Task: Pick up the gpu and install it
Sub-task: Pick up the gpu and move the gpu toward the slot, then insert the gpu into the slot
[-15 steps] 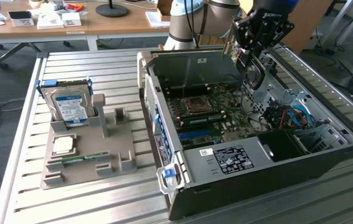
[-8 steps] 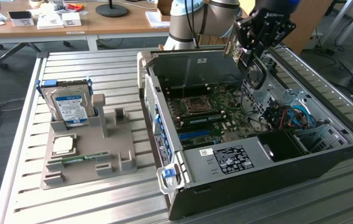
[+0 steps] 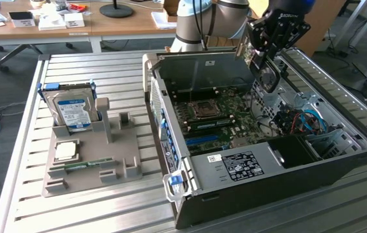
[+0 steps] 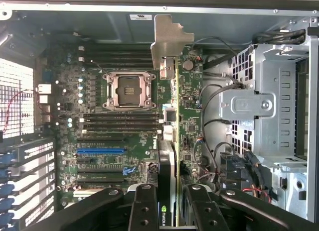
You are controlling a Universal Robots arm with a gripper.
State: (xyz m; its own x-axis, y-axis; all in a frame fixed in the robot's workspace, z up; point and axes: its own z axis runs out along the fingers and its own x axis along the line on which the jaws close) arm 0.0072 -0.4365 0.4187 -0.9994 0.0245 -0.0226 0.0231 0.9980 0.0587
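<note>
Claw (image 4: 172, 193) grips the gpu (image 4: 167, 161) edge-on, bracket (image 4: 167, 37) end farthest out.

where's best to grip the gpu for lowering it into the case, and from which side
Its upper long edge, from above, pinching the two flat faces. The gpu is thin and hangs edge-on over the motherboard, metal bracket at one end, so that grip likely leaves the lower edge free. The gripper holds it so.

Green-edged gpu (image 4: 170, 161) with silver bracket (image 4: 167, 37), black fingers (image 4: 144, 206), blue-labelled hard drive (image 3: 73, 109)
</note>
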